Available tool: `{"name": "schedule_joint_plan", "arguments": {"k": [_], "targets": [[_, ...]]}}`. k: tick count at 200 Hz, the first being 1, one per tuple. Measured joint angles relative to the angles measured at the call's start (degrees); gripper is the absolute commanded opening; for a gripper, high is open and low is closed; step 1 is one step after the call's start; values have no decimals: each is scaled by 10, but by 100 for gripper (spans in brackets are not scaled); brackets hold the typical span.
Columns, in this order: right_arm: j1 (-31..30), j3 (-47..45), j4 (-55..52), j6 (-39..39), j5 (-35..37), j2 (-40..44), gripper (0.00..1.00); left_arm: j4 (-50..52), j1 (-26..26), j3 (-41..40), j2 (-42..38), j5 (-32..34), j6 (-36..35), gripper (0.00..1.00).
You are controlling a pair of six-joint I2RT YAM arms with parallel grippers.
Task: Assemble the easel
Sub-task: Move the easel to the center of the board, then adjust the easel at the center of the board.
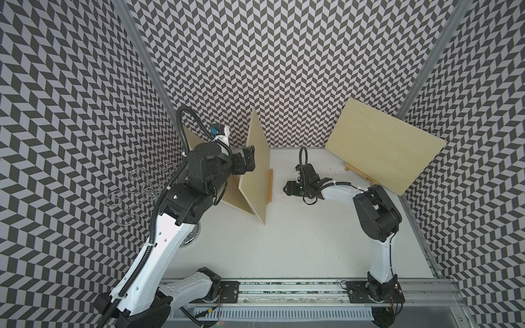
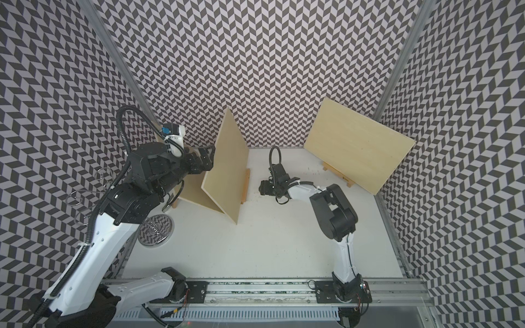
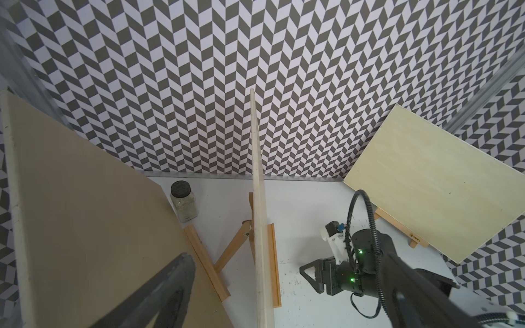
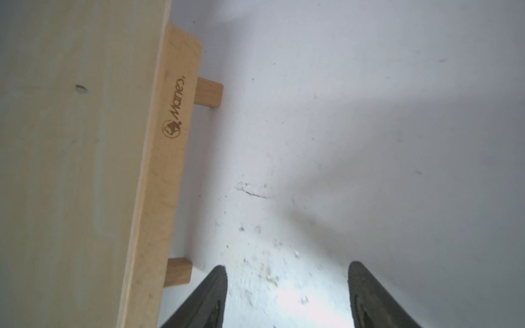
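On the surface (image 1: 284,241), the easel (image 1: 270,186) is stood with its board (image 1: 255,176) upright, long axis running near to far. The right hand (image 4: 287,267) is held low, pointed at the easel, spread and empty. The left hand (image 1: 246,159) is held high by the board's other face, spread wide.

Table (image 1: 284,250) front open, wide lane right of middle board (image 1: 255,170), jar (image 3: 184,205) — in narrow left gap

Matt pale wooden board (image 4: 71,170), smooth wood ledge (image 4: 167,159), scuffed white tabletop (image 4: 369,142)
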State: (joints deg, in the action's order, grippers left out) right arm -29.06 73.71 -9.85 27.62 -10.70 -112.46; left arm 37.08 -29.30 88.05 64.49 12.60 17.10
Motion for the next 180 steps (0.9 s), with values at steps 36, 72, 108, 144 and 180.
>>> {"name": "schedule_joint_plan", "arguments": {"k": [36,72,108,144,180], "targets": [[56,-110,0,-9,49,200,71,-33,-46,0,9,-32,-39,99],[132,-223,30,-13,137,406,76,-94,-174,-35,29,-48,-88,99],[163,-366,116,-85,245,527,99,-183,-266,-212,55,-43,-118,99],[163,-510,283,-176,285,549,99,-315,-266,-446,42,3,-99,99],[162,-530,397,-195,347,431,99,-440,-264,-561,12,65,-104,99]]}}
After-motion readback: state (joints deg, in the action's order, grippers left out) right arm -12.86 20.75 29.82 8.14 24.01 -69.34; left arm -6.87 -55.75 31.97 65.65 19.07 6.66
